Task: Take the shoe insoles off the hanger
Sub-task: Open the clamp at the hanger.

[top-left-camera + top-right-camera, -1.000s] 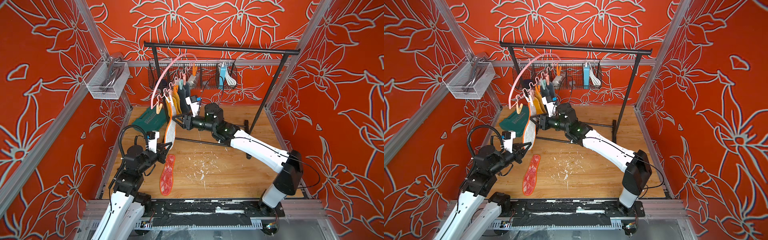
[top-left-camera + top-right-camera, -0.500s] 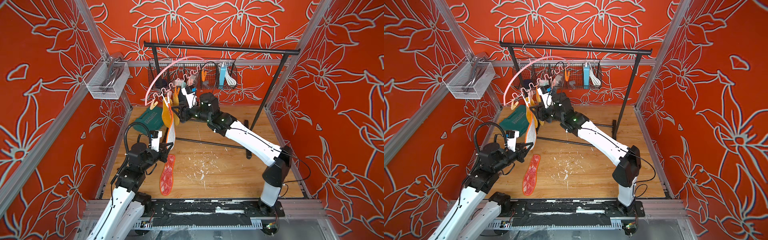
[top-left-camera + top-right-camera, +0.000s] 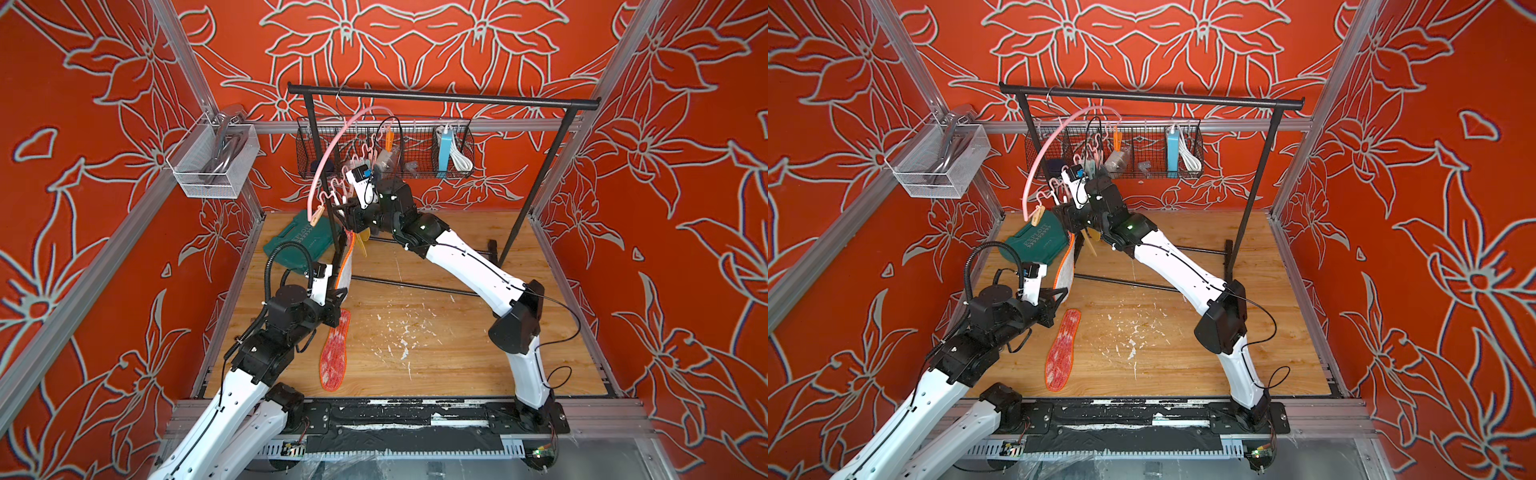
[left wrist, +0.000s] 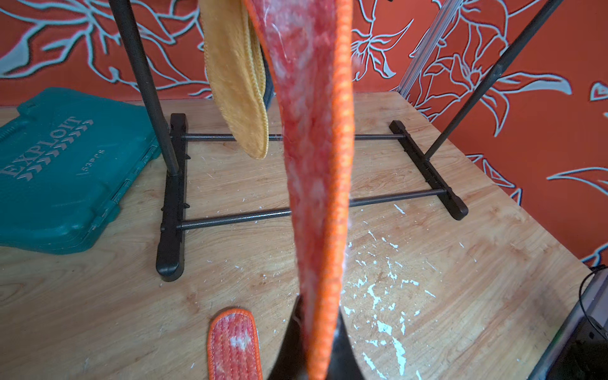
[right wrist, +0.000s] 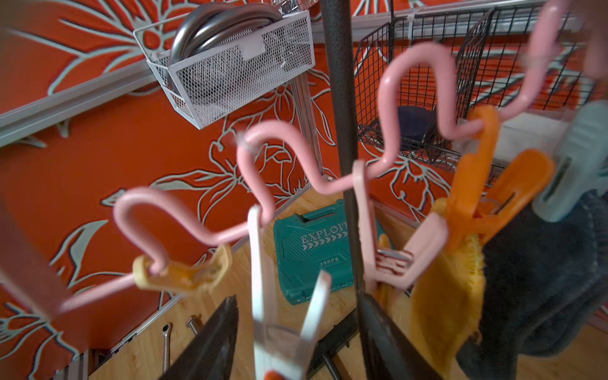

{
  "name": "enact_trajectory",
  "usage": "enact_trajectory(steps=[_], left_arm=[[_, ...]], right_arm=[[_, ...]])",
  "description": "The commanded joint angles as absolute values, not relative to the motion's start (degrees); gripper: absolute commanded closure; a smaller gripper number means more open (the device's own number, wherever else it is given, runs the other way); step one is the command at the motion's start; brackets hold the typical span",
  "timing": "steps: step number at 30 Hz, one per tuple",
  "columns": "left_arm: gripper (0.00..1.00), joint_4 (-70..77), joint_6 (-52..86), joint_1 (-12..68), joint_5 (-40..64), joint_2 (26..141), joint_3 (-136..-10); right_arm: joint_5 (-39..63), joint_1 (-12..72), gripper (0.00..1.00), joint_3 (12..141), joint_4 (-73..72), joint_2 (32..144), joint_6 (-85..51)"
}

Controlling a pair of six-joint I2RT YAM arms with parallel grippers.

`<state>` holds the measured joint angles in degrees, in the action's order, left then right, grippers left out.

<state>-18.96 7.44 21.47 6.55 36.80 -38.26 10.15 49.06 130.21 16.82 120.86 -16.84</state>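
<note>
Hanger (image 5: 416, 52) crowded by black rack post (image 5: 339, 98) and green tool case (image 5: 309, 250), hanging red-white insole (image 4: 312, 148) pinched by left gripper (image 4: 312, 348), right gripper (image 5: 297, 296) spread around white peg (image 5: 260, 263), board (image 3: 457, 332) open toward right wall (image 3: 665, 249).

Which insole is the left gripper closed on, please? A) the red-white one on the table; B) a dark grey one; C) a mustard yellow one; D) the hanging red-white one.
D: in the left wrist view the left gripper is shut on the lower end of the hanging red-white insole; the other red-white insole lies on the table.
</note>
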Motion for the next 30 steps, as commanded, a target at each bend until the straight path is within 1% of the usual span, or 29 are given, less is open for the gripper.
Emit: enact_trajectory(steps=[1,8,10,13,20,23,30], left_arm=[[1.00,-19.81,5.68,22.14,5.19,36.40,-39.46],[1.00,-20.22,5.19,22.48,4.82,36.32,-39.44],[1.00,-20.29,4.93,22.52,4.83,36.22,-39.32],[1.00,-20.61,4.83,22.67,4.65,35.99,-39.20],[1.00,-21.68,3.60,23.52,4.66,34.81,-38.55],[1.00,-23.16,0.81,24.50,5.21,34.81,-38.41],[1.00,-27.87,-2.98,26.05,1.56,35.14,-38.58]], right_arm=[[10.05,49.00,0.43,134.11,19.22,122.68,-16.96],[9.58,48.97,0.65,135.33,19.09,123.40,-16.61],[10.07,49.01,0.75,135.29,18.96,123.34,-16.57],[10.58,49.02,0.83,135.33,18.98,123.15,-16.62],[11.21,49.03,0.85,135.25,18.27,123.04,-17.53],[11.25,48.87,0.85,135.29,17.80,123.00,-18.01],[11.99,48.76,0.86,135.19,17.25,123.00,-19.81]])
